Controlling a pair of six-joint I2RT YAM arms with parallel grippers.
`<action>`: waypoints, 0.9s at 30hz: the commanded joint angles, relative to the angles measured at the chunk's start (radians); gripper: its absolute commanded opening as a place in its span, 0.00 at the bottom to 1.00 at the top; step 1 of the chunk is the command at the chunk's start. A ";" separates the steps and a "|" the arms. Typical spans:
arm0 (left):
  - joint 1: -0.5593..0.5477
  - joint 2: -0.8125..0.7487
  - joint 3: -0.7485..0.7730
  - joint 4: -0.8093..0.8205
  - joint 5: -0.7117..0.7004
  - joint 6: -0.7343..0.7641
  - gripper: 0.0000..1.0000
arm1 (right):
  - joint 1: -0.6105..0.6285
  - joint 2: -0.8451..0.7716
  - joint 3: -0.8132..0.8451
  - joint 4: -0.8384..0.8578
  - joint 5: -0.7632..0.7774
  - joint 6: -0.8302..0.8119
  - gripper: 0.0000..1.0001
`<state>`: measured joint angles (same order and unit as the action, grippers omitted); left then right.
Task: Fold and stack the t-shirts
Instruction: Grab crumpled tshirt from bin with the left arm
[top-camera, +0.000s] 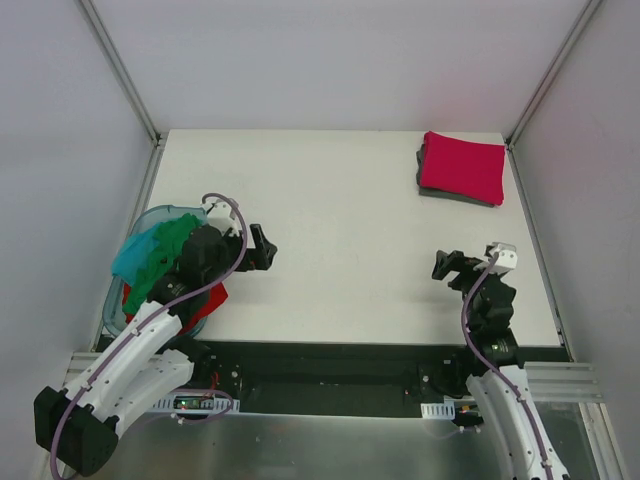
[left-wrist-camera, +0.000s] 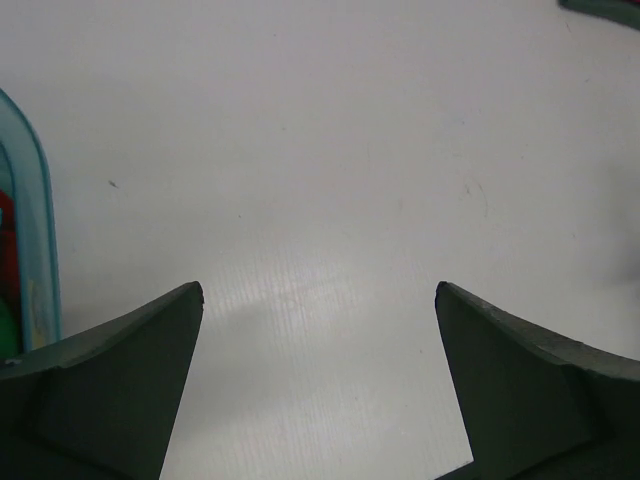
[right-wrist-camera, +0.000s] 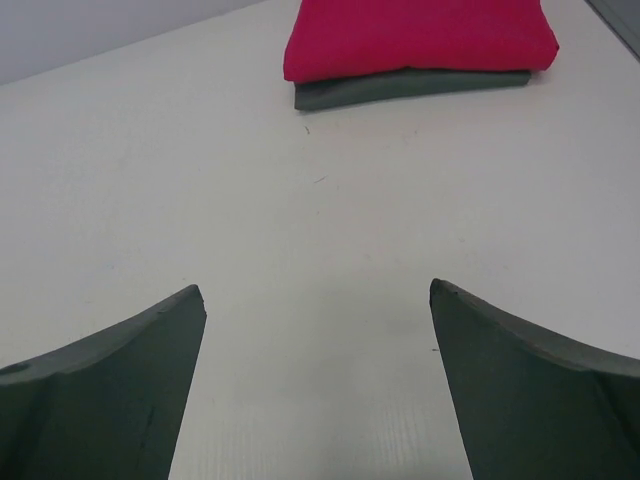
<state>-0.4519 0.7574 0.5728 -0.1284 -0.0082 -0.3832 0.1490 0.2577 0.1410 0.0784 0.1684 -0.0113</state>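
Note:
A folded crimson-pink t-shirt (top-camera: 462, 166) lies on top of a folded dark grey t-shirt (top-camera: 440, 194) at the table's far right; the right wrist view shows the pink t-shirt (right-wrist-camera: 415, 35) over the grey t-shirt (right-wrist-camera: 400, 86). Crumpled teal (top-camera: 135, 255), bright green (top-camera: 168, 245) and red (top-camera: 205, 302) t-shirts fill the tub at the left. My left gripper (top-camera: 264, 248) stands open over bare table just right of the tub, fingertips wide apart (left-wrist-camera: 320, 290). My right gripper (top-camera: 447, 268) is open too, nothing between its fingers (right-wrist-camera: 316, 290), well short of the folded stack.
A translucent pale-blue plastic tub (top-camera: 150, 216) sits at the table's left edge, its rim (left-wrist-camera: 30, 240) beside my left finger. Grey walls and metal frame posts (top-camera: 120, 70) enclose the white table (top-camera: 340, 240).

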 joint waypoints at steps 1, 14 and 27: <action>0.001 -0.023 -0.002 0.030 -0.093 -0.037 0.99 | -0.003 -0.075 -0.006 0.086 -0.024 0.010 0.96; 0.010 0.017 0.094 -0.291 -0.435 -0.394 0.99 | -0.002 0.053 0.093 -0.061 -0.010 0.114 0.96; 0.220 -0.069 0.072 -0.476 -0.469 -0.488 0.99 | -0.003 0.146 0.161 -0.158 -0.049 0.099 0.96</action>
<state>-0.2592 0.7174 0.6491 -0.5533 -0.4080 -0.8387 0.1490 0.4213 0.2638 -0.0696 0.1226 0.0856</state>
